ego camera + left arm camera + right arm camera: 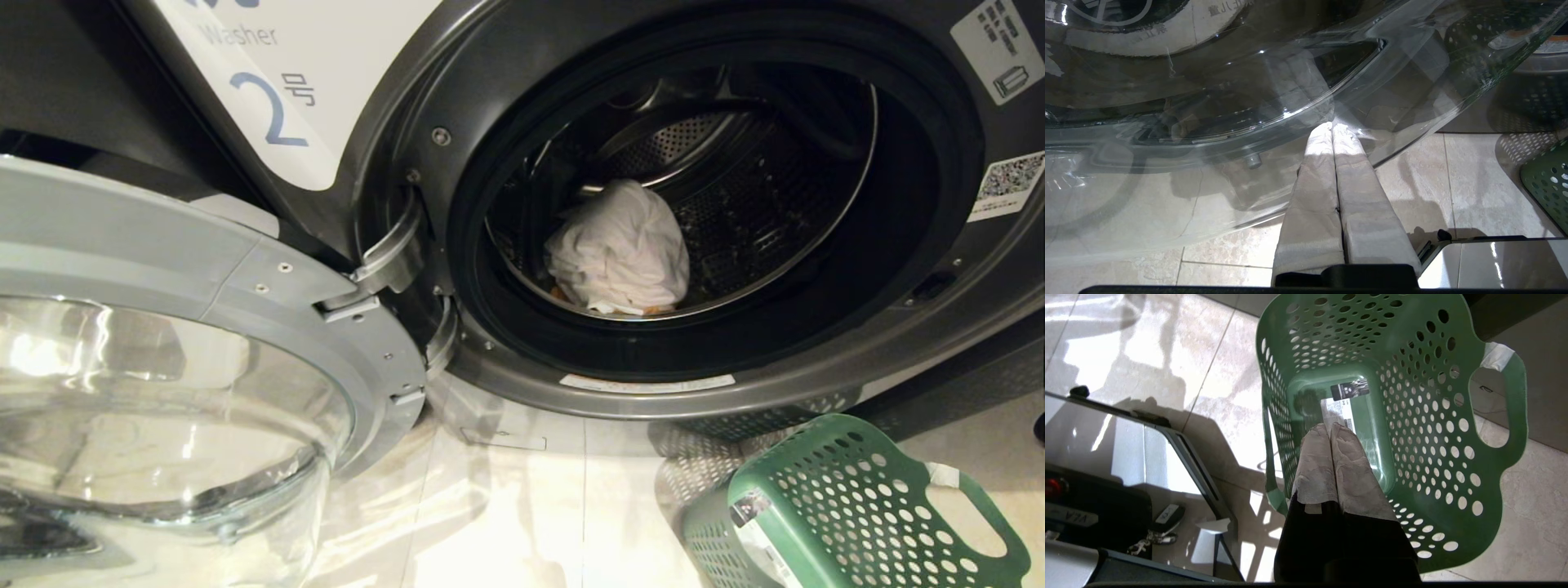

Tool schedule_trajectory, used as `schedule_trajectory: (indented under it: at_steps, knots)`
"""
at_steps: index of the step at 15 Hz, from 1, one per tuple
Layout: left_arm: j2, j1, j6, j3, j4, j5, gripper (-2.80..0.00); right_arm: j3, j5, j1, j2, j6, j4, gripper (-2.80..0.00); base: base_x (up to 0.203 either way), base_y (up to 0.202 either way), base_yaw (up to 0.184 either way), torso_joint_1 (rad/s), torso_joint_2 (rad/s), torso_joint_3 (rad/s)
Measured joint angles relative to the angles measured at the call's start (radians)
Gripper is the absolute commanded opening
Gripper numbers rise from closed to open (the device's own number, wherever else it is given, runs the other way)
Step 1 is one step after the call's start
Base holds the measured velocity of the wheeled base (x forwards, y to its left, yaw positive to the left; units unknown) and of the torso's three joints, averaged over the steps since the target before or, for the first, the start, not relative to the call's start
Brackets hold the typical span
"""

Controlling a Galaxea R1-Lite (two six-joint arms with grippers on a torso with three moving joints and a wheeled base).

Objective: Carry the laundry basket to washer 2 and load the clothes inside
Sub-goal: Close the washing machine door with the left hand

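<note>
With its door point(204, 343) swung fully open to the left, washer 2 point(392, 147) exposes the drum point(735, 188). The label bearing the blue "2" point(269, 110) sits on the front panel above the door hinge. A bundled white shirt point(620, 249) lies at the bottom of the drum, with a sliver of orange-yellow cloth point(645, 309) showing under it. The basket point(849, 506) stands on the tiled floor point(506, 506) just in front of the washer, right of the opening; the right wrist view shows only a label on its base point(1345, 402), no clothes. The right gripper point(1329, 428) hangs above the basket, fingers pressed together, holding nothing. The left gripper point(1333, 127) sits beside the glass bowl of the door, fingers likewise closed and empty.
</note>
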Motion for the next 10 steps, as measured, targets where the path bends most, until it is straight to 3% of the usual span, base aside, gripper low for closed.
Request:
schedule_trajectory:
  at_steps: [10]
  knots:
    - [0.0, 0.0, 0.0, 0.0, 0.0, 0.0, -2.8, 0.004, -0.04, -0.011, -0.096, 0.121, 0.0, -2.8, 0.0, 0.0, 0.0, 0.0, 0.0, 0.0]
